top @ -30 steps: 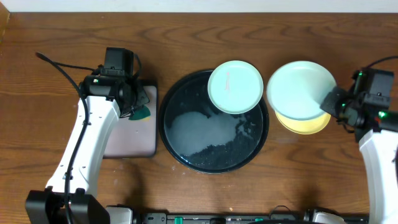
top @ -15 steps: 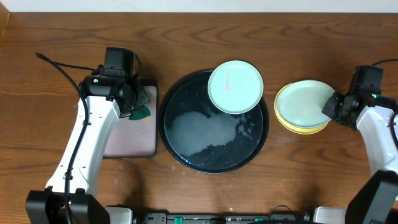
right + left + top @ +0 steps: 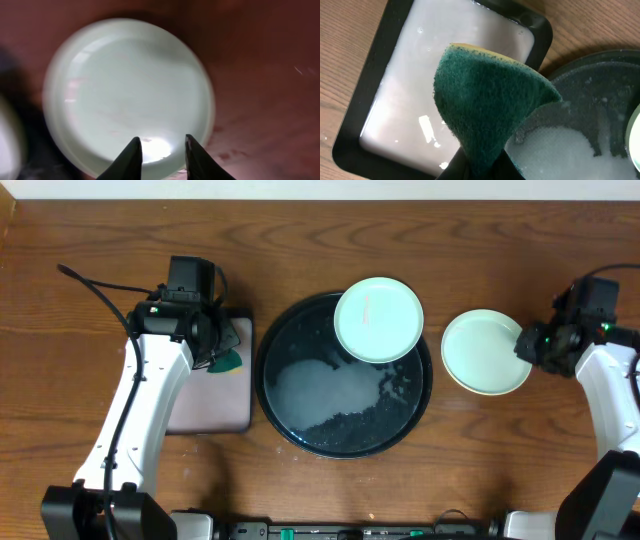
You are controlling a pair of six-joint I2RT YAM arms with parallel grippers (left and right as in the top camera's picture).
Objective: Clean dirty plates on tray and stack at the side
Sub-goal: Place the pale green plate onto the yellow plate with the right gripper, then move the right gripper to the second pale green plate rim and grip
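The fixed camera looks straight down on the wooden surface [image 3: 400,240] from high enough to take in both arms, with the round black tray [image 3: 290,330] near the middle of its picture. The left wrist camera sits close, peering down past the sponge [image 3: 490,100] in the left claw [image 3: 480,172] at the rectangular tray [image 3: 540,30] left of the round black tray. It also catches that tray's left rim, so both trays show from above too. The right wrist camera hangs closest, its picture blurred. It looks down between the parted fingers of the right claw [image 3: 161,145] at the mint plate [image 3: 130,85] right of the round black tray, which the overhead view also shows.
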